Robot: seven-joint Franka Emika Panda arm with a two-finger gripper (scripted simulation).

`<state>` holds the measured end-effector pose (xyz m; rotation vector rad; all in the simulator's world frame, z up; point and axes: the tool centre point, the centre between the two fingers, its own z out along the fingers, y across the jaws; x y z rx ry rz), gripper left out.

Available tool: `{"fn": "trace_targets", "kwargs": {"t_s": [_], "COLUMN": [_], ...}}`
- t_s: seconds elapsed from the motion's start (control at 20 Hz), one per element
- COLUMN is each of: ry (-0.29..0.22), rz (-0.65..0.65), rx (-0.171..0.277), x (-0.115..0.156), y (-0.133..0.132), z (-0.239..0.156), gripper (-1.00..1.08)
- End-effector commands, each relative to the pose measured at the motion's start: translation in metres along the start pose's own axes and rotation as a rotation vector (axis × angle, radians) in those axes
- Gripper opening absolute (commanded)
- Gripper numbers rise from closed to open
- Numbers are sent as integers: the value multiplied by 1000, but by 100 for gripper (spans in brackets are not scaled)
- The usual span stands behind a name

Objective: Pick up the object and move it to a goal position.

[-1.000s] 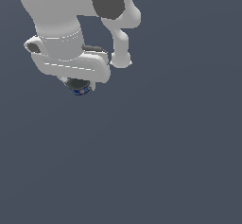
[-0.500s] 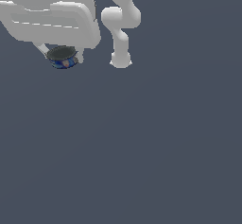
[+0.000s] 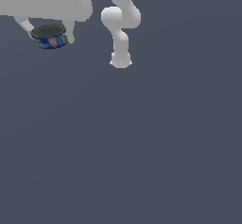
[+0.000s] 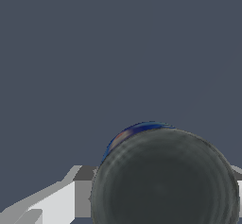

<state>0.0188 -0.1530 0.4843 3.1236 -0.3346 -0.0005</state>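
The object is a small squat round can (image 3: 49, 36) with a dark top and a blue side with reddish marks. It hangs between the fingers of my white gripper (image 3: 47, 33) at the upper part of the exterior view's left, well above the grey floor. The gripper is shut on the can. One finger (image 3: 23, 25) shows at the can's left, the other (image 3: 70, 31) at its right. In the wrist view the can's dark top (image 4: 163, 180) fills the lower frame, with a blue rim (image 4: 137, 129) and a white finger (image 4: 52, 202) beside it.
The arm's white base and lower links (image 3: 120, 34) stand at the upper middle of the exterior view. Plain dark grey floor (image 3: 142, 147) fills the remainder of both views.
The gripper has risen and moved toward the exterior view's left with the can held in it. The hand now reaches the frame's upper left edge.
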Motion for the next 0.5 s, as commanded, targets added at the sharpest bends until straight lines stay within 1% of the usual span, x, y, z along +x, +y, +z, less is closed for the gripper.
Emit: {"fn": "trace_targets", "kwargs": {"t_s": [0.0, 0.45], "ry": [0, 0], "rz": [0, 0], "rx": [0, 0], "x": [1, 2], "y": [1, 2], "z": [-7, -15], "gripper": [-100, -100]}}
